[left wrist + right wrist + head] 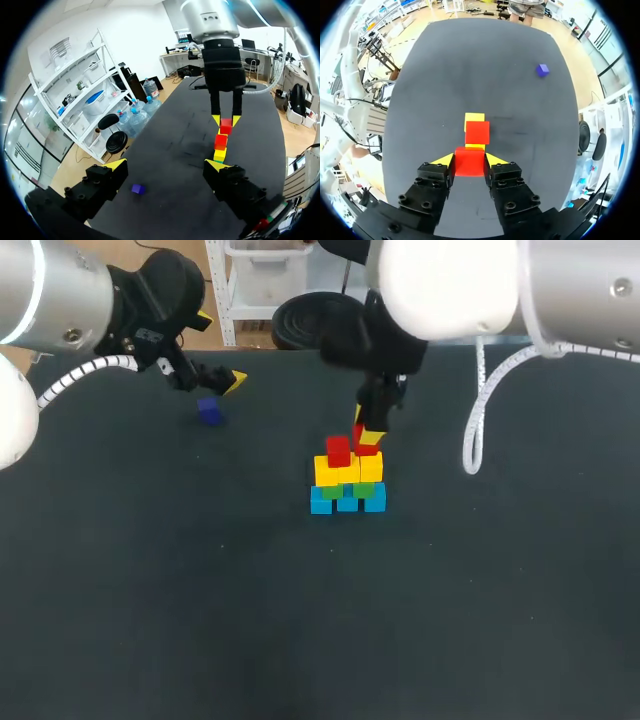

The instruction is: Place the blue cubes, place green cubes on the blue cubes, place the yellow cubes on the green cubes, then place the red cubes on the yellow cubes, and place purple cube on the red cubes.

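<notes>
My left claw [226, 381] is hanging released, its yellow-tipped fingers spread wide over the dark matte table [150, 590] at the far left. In the head view the small purple cube [209, 412] is lying alone on the table at about 7 o'clock from that claw, untouched. From my left wrist it is showing between the open fingers [116, 165], nearer the left one.

Well apart at 4 o'clock from it, near the table's middle, the stack is standing: a row of blue cubes [347, 502] at the bottom, green cubes [333, 491] on them, yellow cubes [348, 472] above, and one red cube [338, 451] seated on top.

My right claw [368, 432] is grasping a second red cube [469, 161] at 1 o'clock from the seated one. I cannot tell whether it is touching the yellow layer.
</notes>
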Controlling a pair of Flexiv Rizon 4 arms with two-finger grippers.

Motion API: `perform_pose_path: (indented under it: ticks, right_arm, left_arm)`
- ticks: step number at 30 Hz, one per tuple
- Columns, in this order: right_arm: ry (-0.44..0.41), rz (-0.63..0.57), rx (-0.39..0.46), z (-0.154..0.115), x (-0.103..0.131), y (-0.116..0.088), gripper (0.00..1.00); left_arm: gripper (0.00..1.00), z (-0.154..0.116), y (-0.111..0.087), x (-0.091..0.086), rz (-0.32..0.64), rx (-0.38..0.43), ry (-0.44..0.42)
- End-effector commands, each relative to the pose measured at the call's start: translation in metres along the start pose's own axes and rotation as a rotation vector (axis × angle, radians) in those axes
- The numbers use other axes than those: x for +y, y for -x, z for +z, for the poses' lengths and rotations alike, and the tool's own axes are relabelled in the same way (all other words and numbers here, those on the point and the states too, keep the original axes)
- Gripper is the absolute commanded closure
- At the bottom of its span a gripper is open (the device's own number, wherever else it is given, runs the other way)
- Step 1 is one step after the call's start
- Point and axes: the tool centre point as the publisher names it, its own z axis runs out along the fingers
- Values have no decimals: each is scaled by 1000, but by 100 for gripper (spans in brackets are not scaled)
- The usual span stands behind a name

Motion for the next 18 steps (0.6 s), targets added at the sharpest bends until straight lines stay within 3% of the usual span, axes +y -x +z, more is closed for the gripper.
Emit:
perform_pose_path:
  ticks: [1, 18]
  right_arm:
    - [11, 4, 10, 0, -6, 0, 100]
    - [26, 7, 23, 8, -9, 0, 100]
  left_arm:
    - [0, -1, -2, 1, 2, -6, -3]
    - [0, -1, -2, 1, 2, -6, -3]
